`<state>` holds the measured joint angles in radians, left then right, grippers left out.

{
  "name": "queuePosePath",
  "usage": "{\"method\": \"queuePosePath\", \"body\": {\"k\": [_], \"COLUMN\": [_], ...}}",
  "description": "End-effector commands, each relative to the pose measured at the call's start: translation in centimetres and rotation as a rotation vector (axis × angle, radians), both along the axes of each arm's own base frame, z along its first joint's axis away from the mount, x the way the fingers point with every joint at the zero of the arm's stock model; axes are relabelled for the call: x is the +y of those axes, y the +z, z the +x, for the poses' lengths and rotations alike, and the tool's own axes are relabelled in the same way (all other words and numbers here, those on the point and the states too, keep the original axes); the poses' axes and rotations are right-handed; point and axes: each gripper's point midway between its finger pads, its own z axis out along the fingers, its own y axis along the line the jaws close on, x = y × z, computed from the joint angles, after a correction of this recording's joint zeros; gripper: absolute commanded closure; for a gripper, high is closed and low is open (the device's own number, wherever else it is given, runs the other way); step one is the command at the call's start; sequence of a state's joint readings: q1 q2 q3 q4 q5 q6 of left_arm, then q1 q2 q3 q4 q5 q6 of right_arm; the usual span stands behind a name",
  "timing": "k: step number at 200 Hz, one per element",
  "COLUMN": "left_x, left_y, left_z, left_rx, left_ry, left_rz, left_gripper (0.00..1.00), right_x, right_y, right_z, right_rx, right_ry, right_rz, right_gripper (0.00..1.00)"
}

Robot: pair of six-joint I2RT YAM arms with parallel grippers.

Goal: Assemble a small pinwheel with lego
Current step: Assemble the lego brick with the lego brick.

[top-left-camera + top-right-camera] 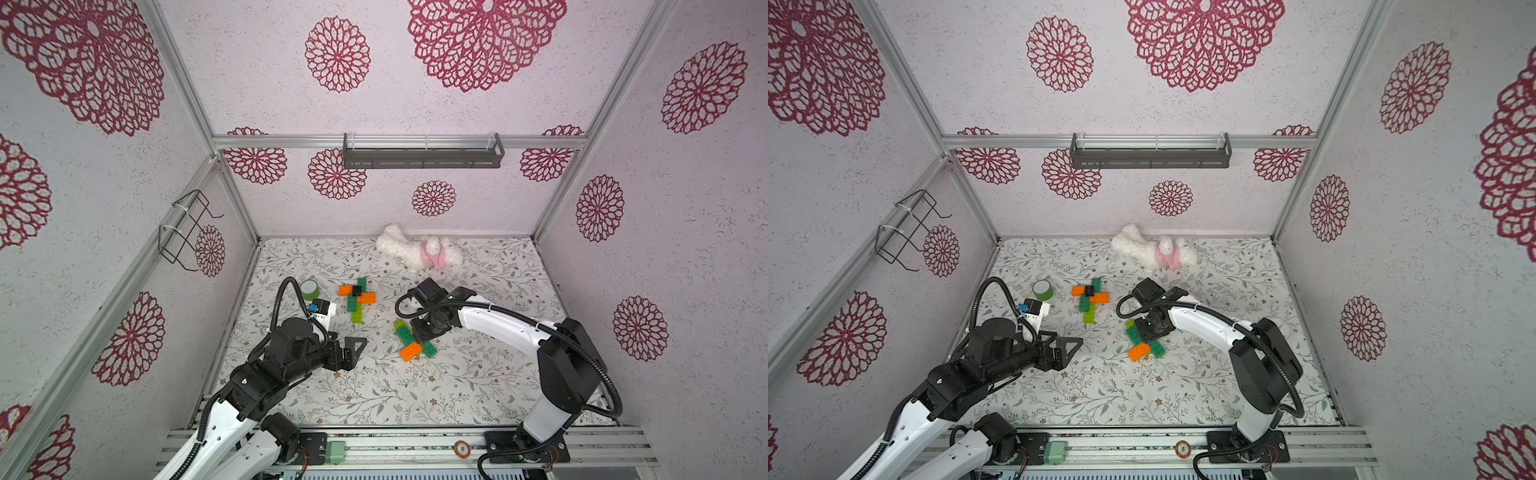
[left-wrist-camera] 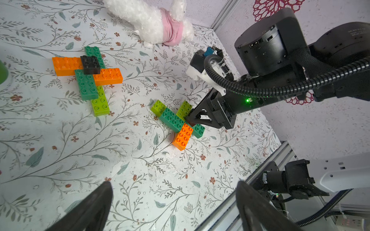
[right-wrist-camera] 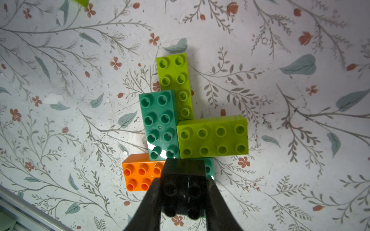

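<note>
Now, pinching black brick (image 3: 183, 188) in right gripper (image 2: 190, 120), with jaws narrowed around it, over the hub of the lego cross (image 1: 409, 338) at scene centre. Square up the studs, press straight down. Keep wide-open, empty left gripper (image 2: 174, 186) clear, near left.

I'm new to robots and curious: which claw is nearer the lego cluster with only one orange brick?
Right. The right gripper is directly over that cluster, gripping a black brick above its middle. The left gripper is open, off to one side, touching nothing.
</note>
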<state>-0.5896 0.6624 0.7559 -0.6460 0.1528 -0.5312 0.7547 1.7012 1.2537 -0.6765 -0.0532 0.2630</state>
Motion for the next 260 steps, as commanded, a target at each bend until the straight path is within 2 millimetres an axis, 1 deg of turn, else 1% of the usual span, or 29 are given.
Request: {"method": "queuePosePath", "body": {"k": [1,139,188,243,260], "left_x": [-0.1,0.3,0.6,0.8,0.8], "left_y": [0.3,0.3,0.3,0.5,0.4], "left_z": [0.2,0.3,0.4,0.3,0.3], "left_rx": [-0.023,-0.032,-0.035,-0.043,-0.044], "left_ry": [-0.004,0.013,0.027,0.032,0.033], "left_rz": [-0.009,0.006,0.015,0.010,0.014], "left_gripper": [0.03,0.03,0.03,0.03,0.03], "right_x": [0.4,0.7,0.5,-0.6,-0.5], "right_y": [0.6,-1.3,-1.6,-2.4,-2.6], "right_z": [0.1,-0.5,-1.0,-1.2,-1.3], "right_rx": [-0.010,0.042,0.055,0.063,0.073], "right_ry": [0.024,0.045,0.048,0.036,0.029], "right_rz": [-0.006,-0.036,-0.071,-0.133,-0.133], "right_gripper": [0.71,0.71,0.71,0.71,0.71]}}
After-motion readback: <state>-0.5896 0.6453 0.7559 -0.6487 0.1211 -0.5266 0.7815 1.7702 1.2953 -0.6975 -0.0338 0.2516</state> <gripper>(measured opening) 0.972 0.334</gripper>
